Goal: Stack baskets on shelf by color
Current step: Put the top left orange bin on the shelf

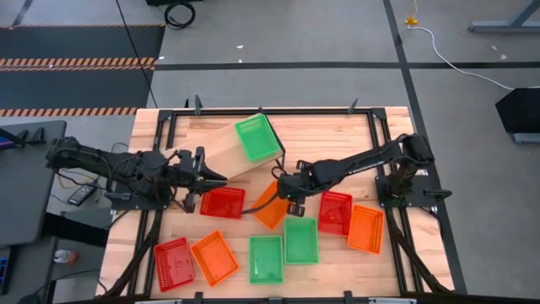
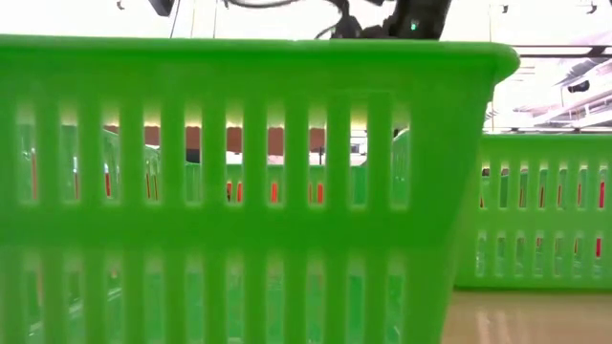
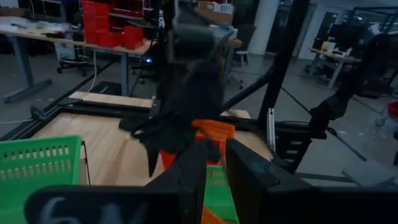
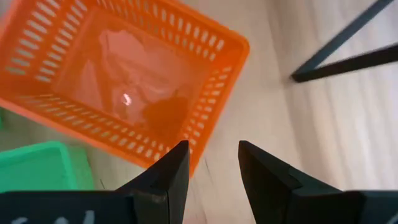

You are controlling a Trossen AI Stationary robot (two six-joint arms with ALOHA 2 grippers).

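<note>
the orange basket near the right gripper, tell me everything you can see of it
The orange basket is a shallow rectangular tray of what looks like glossy plastic, with slotted mesh walls, a plain floor and a slightly thicker rim. It looks empty. From above it sits askew near the table's middle, lying flat, partly under the right gripper. In the right wrist view the open fingers hang just off one corner, gripping nothing. A green basket lies close beside it; whether they touch is unclear.
</note>
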